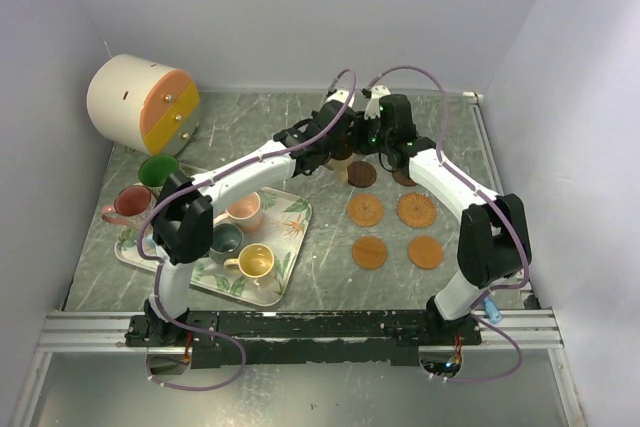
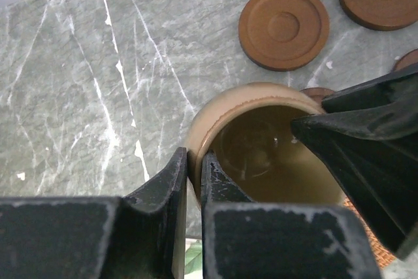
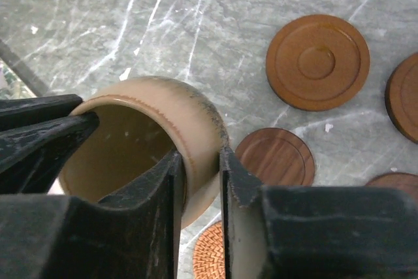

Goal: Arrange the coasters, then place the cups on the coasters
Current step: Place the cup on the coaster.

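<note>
Left gripper [image 2: 194,161] gripping tan cup [image 3: 150,106] rim, jaws clamping wall, right gripper still closing on it; coasters [image 1: 365,210] lying 5 o'clock of cup.

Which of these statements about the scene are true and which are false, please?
1. The left gripper and the right gripper both pinch the wall of the tan cup. False: only the left gripper pinches it; the right is still closing on it.
2. The yellow cup stands on a coaster. False: it stands on the leaf-print tray.
3. The white-and-orange cylinder lies on its side at the table's far left corner. True.
4. Every coaster in the top view carries a cup. False: the four coasters nearest the right arm's base are bare.
</note>
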You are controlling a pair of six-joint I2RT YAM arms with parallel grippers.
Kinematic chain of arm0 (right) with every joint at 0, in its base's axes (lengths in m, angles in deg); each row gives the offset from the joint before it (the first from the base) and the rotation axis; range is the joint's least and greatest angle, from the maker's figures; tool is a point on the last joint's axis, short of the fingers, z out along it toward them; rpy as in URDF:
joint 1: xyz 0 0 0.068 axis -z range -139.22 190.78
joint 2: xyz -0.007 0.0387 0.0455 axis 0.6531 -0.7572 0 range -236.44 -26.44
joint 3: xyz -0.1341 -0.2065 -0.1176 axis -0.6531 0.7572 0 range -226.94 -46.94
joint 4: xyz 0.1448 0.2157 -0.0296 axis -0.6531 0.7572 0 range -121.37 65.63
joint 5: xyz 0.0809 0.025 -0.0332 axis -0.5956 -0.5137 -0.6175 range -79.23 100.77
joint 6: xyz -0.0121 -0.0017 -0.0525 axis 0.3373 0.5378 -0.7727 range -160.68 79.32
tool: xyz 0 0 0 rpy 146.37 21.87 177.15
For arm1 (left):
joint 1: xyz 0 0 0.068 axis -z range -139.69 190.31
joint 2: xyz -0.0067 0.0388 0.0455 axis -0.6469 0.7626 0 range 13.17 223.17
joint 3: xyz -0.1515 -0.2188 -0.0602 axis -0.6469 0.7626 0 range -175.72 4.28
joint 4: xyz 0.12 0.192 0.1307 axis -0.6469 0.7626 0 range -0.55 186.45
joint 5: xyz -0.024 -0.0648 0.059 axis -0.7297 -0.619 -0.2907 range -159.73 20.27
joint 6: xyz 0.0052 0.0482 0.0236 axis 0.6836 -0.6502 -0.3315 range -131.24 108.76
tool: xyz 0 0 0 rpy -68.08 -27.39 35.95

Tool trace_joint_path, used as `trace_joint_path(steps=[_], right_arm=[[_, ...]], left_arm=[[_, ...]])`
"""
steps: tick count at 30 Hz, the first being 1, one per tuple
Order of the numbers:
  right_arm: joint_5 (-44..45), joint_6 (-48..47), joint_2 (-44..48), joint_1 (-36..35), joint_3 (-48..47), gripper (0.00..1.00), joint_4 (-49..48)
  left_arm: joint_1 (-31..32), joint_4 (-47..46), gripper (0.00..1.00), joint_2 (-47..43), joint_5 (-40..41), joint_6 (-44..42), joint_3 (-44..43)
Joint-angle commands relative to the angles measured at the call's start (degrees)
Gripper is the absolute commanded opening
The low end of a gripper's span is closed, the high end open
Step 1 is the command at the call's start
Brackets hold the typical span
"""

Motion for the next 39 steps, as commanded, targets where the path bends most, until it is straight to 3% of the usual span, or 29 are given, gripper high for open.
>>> trace_joint_path(steps=[1, 5, 10, 18, 22, 27, 33, 39], right_arm=[[7.5, -0.7, 0.5, 0.3, 1.0, 0.13, -0.5], [10.2, -1.0, 0.1, 0.3, 0.8, 0.00, 0.1], [11.4, -1.4, 0.5, 0.3, 2.1, 0.00, -0.8], [12.4, -2.0, 1.5, 2.3, 2.7, 0.00, -0.3], [12.7, -2.1, 2.3, 5.0, 2.8, 0.00, 0.0], [13.8, -1.2, 2.1, 9.7, 1.4, 0.00, 0.6], [16.1, 0.3, -5.1, 15.4, -9.3, 0.00, 6.9], [17.3, 2.4, -11.1, 18.4, -18.3, 0.00, 10.4]], left_arm=[[0.5, -3.9, 0.07, -3.0, 0.7, 3.5, -3.6], [0.5, -4.7, 0.07, -3.6, -4.6, 2.2, -3.3], [0.4, -6.2, 0.09, -4.6, -9.1, 0.9, -2.1], [-0.5, -7.4, 0.33, -6.8, -18.5, -0.9, -0.8], [-1.7, -9.5, 0.60, -9.2, -23.4, -2.2, 1.4], [-4.2, -10.8, 0.76, -12.3, -30.8, -2.9, 3.8], [-5.7, -13.8, 0.87, -16.2, -31.0, -7.5, 9.4], [-7.4, -15.0, 0.89, -19.5, -31.1, -12.1, 14.5]])
